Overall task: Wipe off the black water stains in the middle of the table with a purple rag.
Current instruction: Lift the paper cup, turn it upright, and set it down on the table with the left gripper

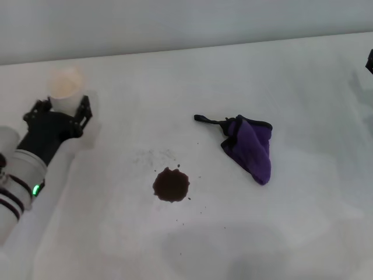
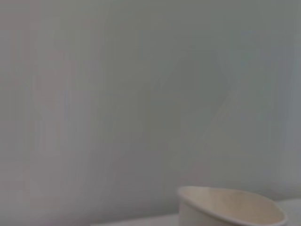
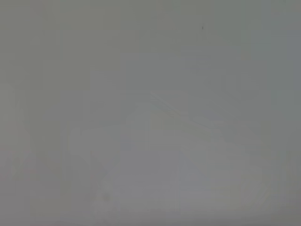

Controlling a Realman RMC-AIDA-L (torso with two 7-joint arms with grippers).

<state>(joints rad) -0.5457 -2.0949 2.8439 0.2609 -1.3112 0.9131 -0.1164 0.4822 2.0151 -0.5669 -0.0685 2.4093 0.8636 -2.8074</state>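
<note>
The left pincer (image 1: 65,108) is at the far left of the desk (image 1: 303,227), and its two black fingers stand apart on both sides of a cream paper cup (image 1: 65,87); I cannot say for certain whether they press on it. The left wrist view shows the rim of the same cup (image 2: 230,207) close in front of a plain wall. Of the right pincer (image 1: 369,60) only a dark corner appears at the right edge of the head view, so I cannot tell whether it is released or clenched. The purple rag (image 1: 252,149) lies crumpled on the desk to the right of the middle, with its black loop tail pointing left, and nothing holds it. The black water stains (image 1: 171,185) are near the middle, apart from the rag, with small specks around the blot. The wiping step has not begun; the next move calls for the left arm to set the cup down and let go, if it is holding it, and then for an arm to reach the rag and take it, probably the right one, since it is on that side.
</note>
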